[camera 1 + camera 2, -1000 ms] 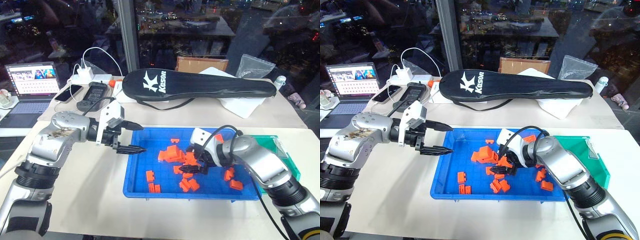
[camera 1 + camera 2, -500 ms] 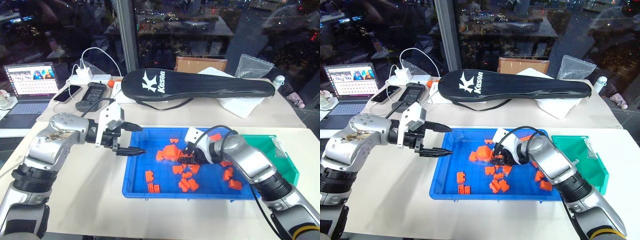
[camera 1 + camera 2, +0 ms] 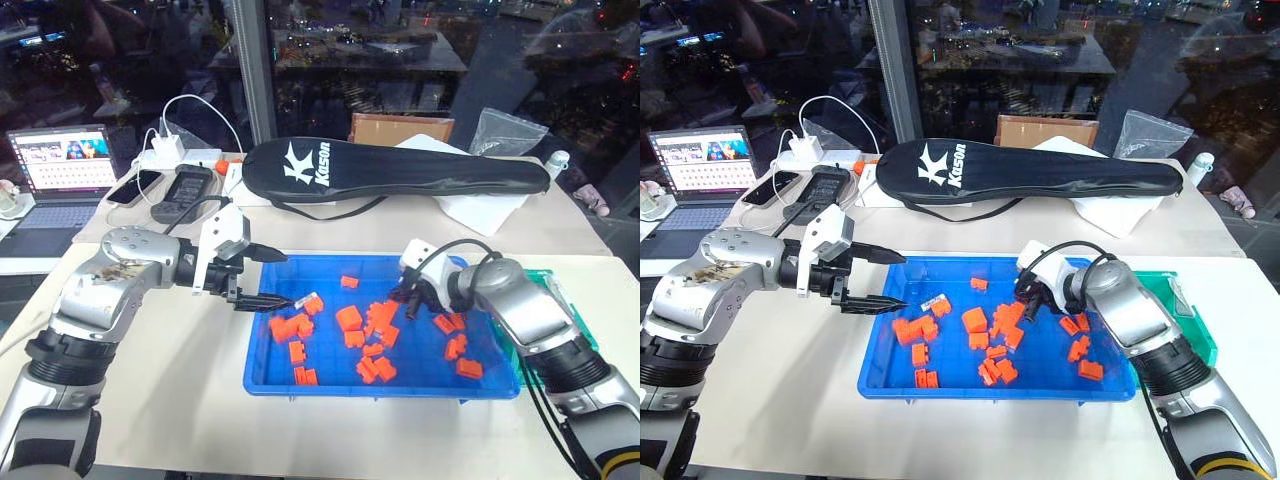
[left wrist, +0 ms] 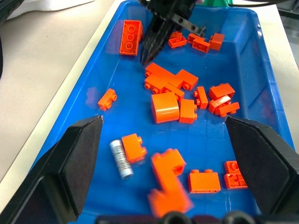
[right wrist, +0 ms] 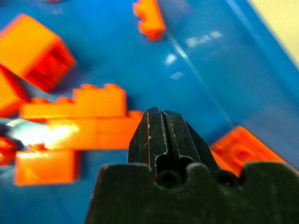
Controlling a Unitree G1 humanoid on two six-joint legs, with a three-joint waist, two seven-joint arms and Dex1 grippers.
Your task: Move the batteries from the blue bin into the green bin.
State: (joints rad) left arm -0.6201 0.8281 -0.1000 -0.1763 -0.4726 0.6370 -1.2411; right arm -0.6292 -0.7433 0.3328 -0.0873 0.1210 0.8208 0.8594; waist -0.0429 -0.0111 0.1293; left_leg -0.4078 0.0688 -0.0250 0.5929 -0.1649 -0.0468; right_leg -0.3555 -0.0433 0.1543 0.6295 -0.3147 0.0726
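The blue bin (image 3: 330,362) lies on the white table with orange blocks scattered over its floor. One silvery battery (image 3: 309,299) lies near the bin's left end beside an orange block, also seen in the left wrist view as the battery (image 4: 121,159). My left gripper (image 3: 272,279) hangs open over the bin's left rim, its lower fingertip just short of the battery. My right gripper (image 3: 409,303) is shut with nothing between its fingers, low over the blocks in the bin's right half; its fingers (image 5: 161,123) are pressed together. The green bin (image 3: 1195,330) stands against the blue bin's right end, partly behind my right arm.
Orange blocks (image 3: 365,325) lie in clusters across the blue bin. A black racket case (image 3: 400,170), a cardboard box (image 3: 400,127) and a plastic bag (image 3: 510,130) sit behind it. At the far left are a laptop (image 3: 60,160), a phone and a white power strip (image 3: 180,157).
My right gripper has shut and drawn back to the right, away from the middle pile. Orange blocks have spread leftward, and the battery now lies exposed near the left gripper. The left arm stayed put.
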